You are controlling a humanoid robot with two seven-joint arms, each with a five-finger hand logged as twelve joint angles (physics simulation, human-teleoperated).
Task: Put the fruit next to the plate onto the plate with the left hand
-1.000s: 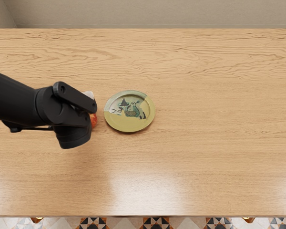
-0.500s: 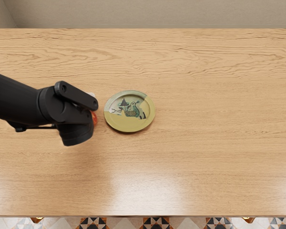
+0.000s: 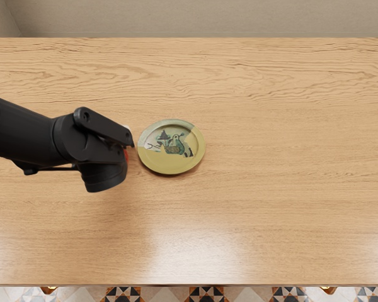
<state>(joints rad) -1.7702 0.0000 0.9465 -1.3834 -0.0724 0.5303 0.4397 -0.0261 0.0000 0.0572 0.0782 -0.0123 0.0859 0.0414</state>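
Observation:
My left hand (image 3: 104,160), black, comes in from the left edge and sits just left of the plate. It covers the fruit (image 3: 125,153), of which only a thin red-orange sliver and a bit of white show at the hand's right side. Whether the hand grips the fruit is hidden by the palm. The plate (image 3: 196,148) is small, round and yellow-green, with a painted bird scene in its middle. It lies flat on the wooden table, a short gap to the right of the hand. Nothing lies on the plate.
The wooden table (image 3: 271,207) stretches wide to the right and front of the plate. Its front edge runs along the bottom of the view, with patterned floor tiles below. A wall stands behind the far edge.
The left hand has shifted slightly right and up toward the plate. More of the fruit is covered now, and the white patch seen at its top earlier barely shows.

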